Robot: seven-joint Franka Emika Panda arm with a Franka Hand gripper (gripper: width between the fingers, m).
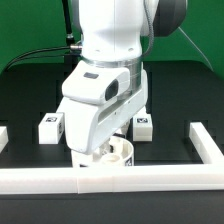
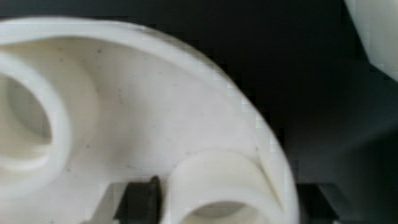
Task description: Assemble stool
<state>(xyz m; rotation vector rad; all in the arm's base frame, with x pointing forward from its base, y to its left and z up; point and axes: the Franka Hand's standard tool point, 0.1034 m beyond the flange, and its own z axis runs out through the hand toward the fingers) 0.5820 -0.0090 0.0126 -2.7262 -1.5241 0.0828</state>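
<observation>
Behind front rail [image 1: 150, 181]: seat [image 1: 121, 154]; leg block [image 1: 50, 126] at exterior view's left, second leg block [image 1: 143, 124] right.

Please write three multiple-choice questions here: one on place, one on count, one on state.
1. The round seat lies: A) beside the nearest border rail B) at the far edge C) outside the rails
2. Visible leg blocks: A) one B) two C) four
3. The gripper is: A) wide open B) shut on the seat C) unseen

1A: it sits just behind that rail. 2B: one on each side of the arm. 3B: its jaws grip the seat.
</observation>
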